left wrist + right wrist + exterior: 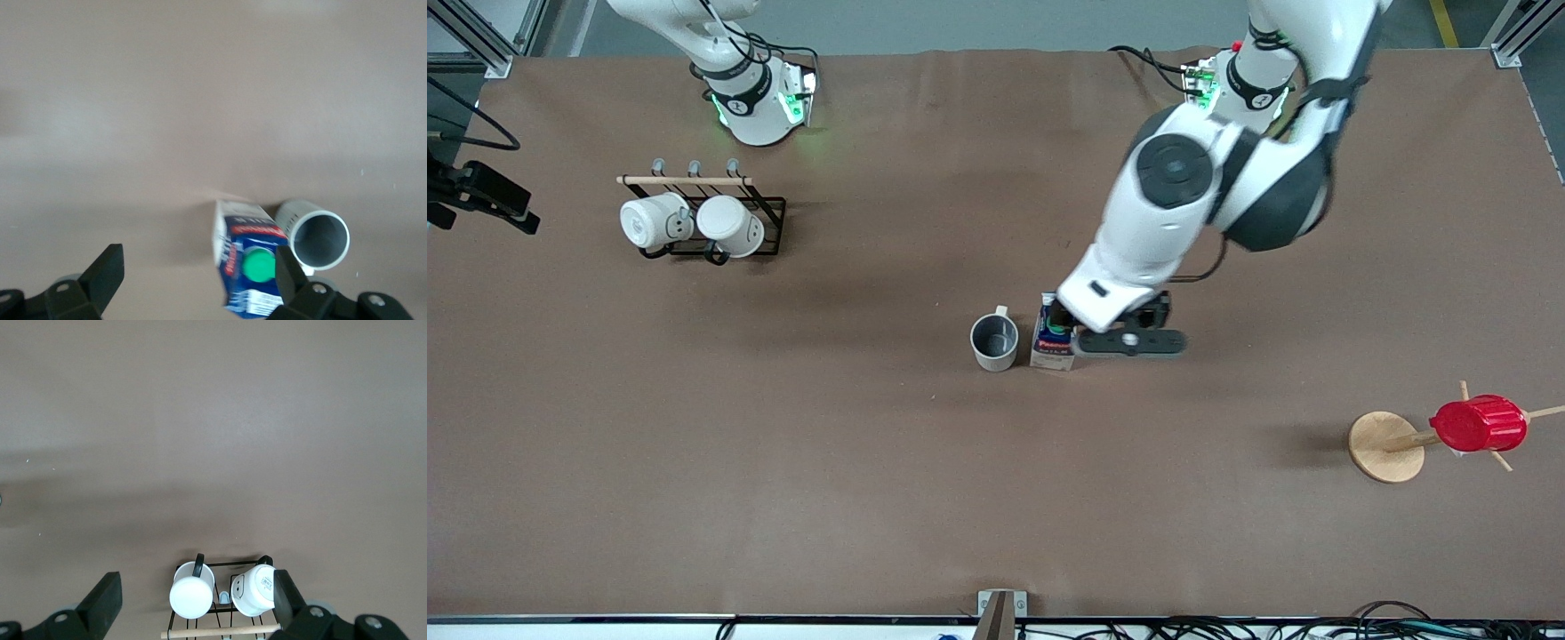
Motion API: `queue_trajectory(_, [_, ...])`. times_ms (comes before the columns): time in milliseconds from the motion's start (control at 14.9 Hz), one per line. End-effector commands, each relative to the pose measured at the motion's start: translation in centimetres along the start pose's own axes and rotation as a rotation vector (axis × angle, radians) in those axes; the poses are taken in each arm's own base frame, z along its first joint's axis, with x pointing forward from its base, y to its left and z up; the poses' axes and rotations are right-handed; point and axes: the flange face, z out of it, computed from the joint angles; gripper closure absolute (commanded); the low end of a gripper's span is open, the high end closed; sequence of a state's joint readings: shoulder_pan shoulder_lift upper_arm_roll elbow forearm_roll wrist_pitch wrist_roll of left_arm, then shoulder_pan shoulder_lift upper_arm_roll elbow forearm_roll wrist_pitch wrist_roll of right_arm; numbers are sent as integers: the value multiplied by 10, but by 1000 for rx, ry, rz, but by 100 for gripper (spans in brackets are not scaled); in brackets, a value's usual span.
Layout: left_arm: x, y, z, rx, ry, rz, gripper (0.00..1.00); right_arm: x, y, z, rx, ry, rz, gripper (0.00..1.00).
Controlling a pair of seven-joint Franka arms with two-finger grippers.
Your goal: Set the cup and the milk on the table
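The cup (994, 341), a beige-white mug with a grey inside, stands upright on the brown table (854, 498). The milk (1052, 342), a blue and white carton with a green cap, stands beside it, toward the left arm's end. My left gripper (1104, 313) is open well above the table beside the milk and holds nothing. In the left wrist view, the milk (248, 265) is close against one finger (288, 280), the cup (320, 237) is just past it, and the gripper (199, 277) is wide open. My right gripper (199, 600) is open and empty, high over the table.
A black wire rack (769, 227) with two brighter white mugs (694, 222) stands near the right arm's base; it also shows in the right wrist view (220, 590). A red ribbed cup (1478, 423) hangs on a wooden stand (1385, 446) toward the left arm's end.
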State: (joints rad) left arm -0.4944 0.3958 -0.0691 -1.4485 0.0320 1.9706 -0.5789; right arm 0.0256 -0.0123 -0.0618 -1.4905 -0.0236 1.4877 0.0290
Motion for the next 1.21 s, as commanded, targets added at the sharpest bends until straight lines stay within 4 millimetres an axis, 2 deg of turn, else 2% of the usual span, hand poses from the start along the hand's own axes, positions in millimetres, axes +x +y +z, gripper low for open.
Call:
queue_trajectory(0, [-2, -46, -40, -2, 28, -11, 0, -1, 0, -1, 22, -4, -4, 0])
queue_trajectory(134, [-3, -84, -62, 1, 38, 3, 0, -1, -1, -1, 22, -6, -6, 0])
queue_trajectory(268, [-14, -115, -77, 14, 34, 35, 0, 0, 0, 0, 22, -7, -4, 0])
queue_trajectory(470, [-19, -166, -91, 34, 32, 47, 0, -1, -1, 0, 22, -7, -6, 0])
queue_trajectory(604, [-21, -188, -96, 50, 4, 45, 0, -1, 0, -1, 22, -6, -4, 0])
queue_trajectory(738, [-15, -219, -100, 60, -2, 2, 0, -1, -1, -1, 22, -6, -6, 0])
queue_trajectory(939, [-7, -257, -101, 67, -6, 17, 0, -1, -1, 0, 22, -7, -6, 0])
queue_trajectory(1140, [-5, -266, -101, 67, -6, 19, 0, -1, -2, 0, 23, -7, -6, 0])
